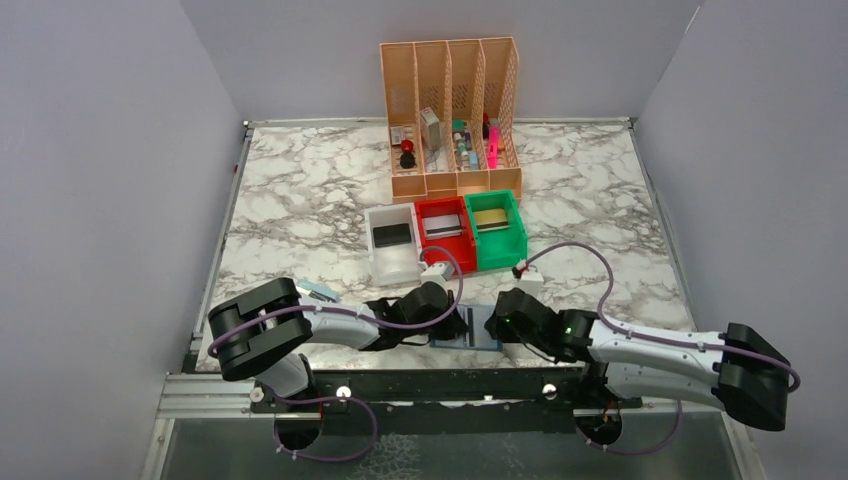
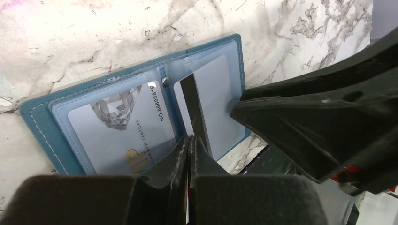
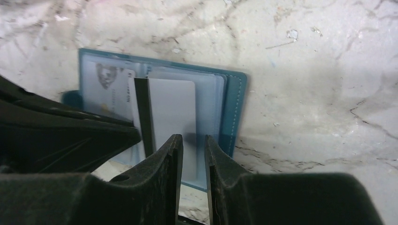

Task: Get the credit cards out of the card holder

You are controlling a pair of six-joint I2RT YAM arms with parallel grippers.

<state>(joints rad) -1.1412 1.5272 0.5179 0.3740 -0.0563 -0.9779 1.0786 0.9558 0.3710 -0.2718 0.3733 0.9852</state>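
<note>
Overhead, I see both arms folded in over the open teal card holder [image 1: 468,330], which lies at the near edge of the marble surface [image 1: 300,200]. The left gripper [image 1: 447,318] and right gripper [image 1: 498,325] flank it.

On my left wrist feed the gripper is clenched, its tips at the edge of a black-striped card [image 2: 213,93]. I cannot tell whether it pinches the card. A silvery card [image 2: 122,126] sits in the other pocket.

On the right wrist feed the gripper is released with a narrow gap, poised over the striped card.
</note>
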